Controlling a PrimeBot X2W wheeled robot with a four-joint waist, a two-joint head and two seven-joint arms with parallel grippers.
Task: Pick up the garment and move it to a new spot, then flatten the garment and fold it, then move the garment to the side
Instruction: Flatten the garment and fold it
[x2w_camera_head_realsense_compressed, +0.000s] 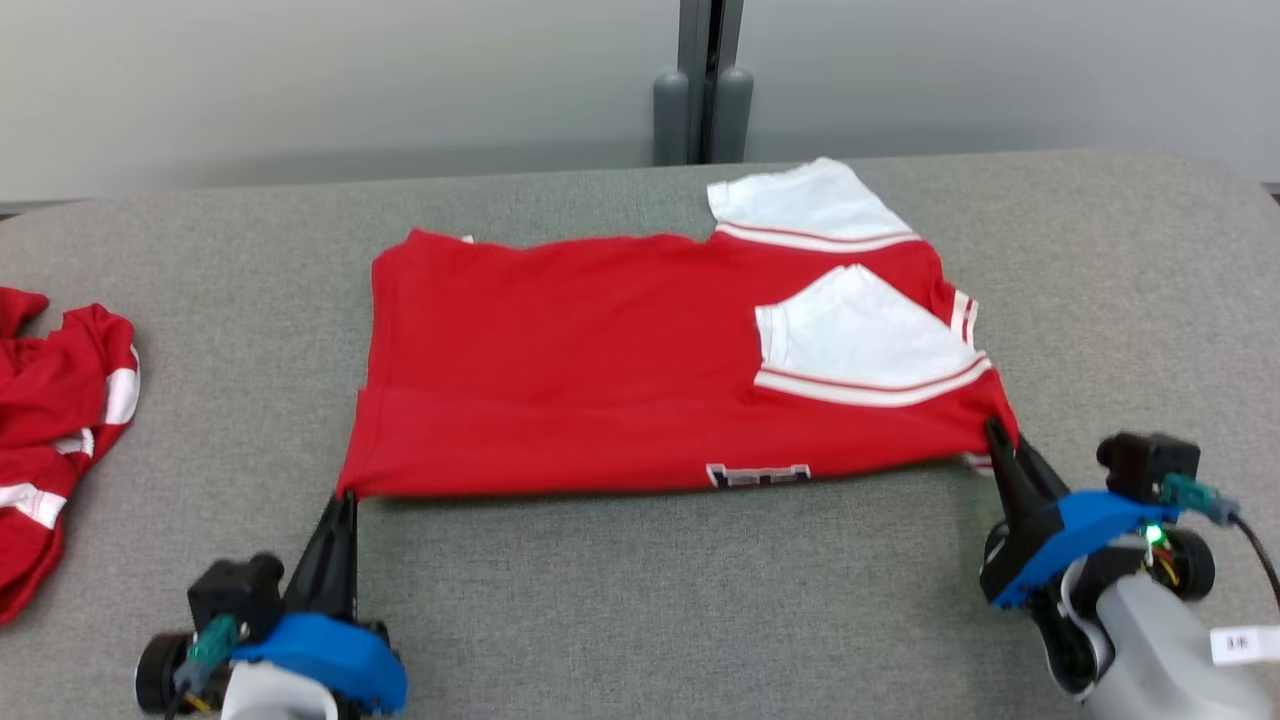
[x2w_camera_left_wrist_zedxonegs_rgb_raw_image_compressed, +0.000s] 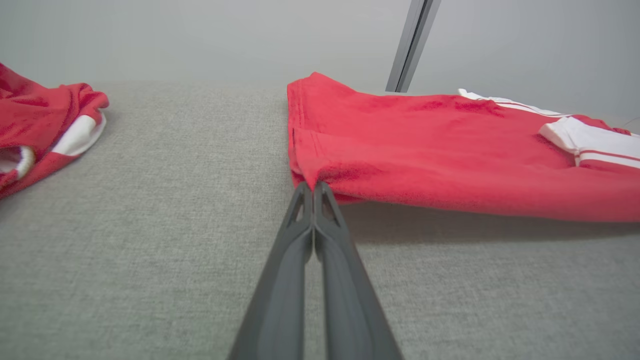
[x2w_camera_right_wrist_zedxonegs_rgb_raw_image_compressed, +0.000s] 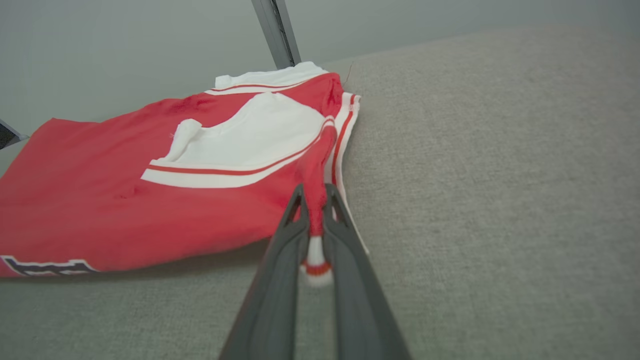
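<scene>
The garment (x2w_camera_head_realsense_compressed: 600, 360) is a red shirt with white, red-striped sleeves, lying folded lengthwise across the middle of the grey table (x2w_camera_head_realsense_compressed: 650, 600). My left gripper (x2w_camera_head_realsense_compressed: 345, 497) is shut on its near left corner (x2w_camera_left_wrist_zedxonegs_rgb_raw_image_compressed: 310, 177), the two dark fingers pressed together on the red cloth. At the near right corner my right gripper (x2w_camera_head_realsense_compressed: 995, 432) is shut on the garment (x2w_camera_right_wrist_zedxonegs_rgb_raw_image_compressed: 150, 200), with a bunch of red and white fabric (x2w_camera_right_wrist_zedxonegs_rgb_raw_image_compressed: 316, 235) squeezed between the fingers. Both corners are raised slightly, and the near edge casts a shadow on the table.
A second red and white garment (x2w_camera_head_realsense_compressed: 50, 420) lies crumpled at the table's left edge, also seen as a red heap (x2w_camera_left_wrist_zedxonegs_rgb_raw_image_compressed: 40, 125) in the left wrist view. A grey post (x2w_camera_head_realsense_compressed: 705, 80) stands behind the table against the pale wall.
</scene>
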